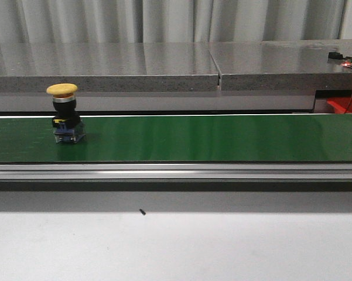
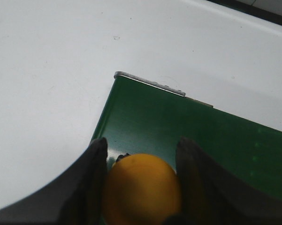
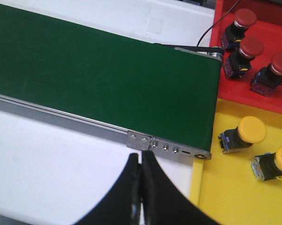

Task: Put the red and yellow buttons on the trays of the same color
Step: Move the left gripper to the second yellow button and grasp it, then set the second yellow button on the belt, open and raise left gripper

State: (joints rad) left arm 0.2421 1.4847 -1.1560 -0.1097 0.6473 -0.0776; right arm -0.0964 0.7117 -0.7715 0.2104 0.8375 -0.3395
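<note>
A yellow button (image 1: 64, 114) stands upright on the green belt (image 1: 193, 137) near its left end; no gripper shows in the front view. In the left wrist view a yellow cap (image 2: 141, 187) fills the gap between the fingers of my left gripper (image 2: 141, 143), which is closed on it. My right gripper (image 3: 141, 157) is shut on nothing, over the white table beside the belt's right end. The red tray (image 3: 234, 93) holds several red buttons (image 3: 246, 47). The yellow tray (image 3: 225, 187) holds two yellow buttons (image 3: 246, 133).
The belt's metal side rail (image 3: 61, 117) and end bracket (image 3: 173, 149) lie just ahead of my right fingers. A grey stone ledge (image 1: 164, 70) runs behind the belt. White tabletop (image 1: 176, 246) lies in front of it.
</note>
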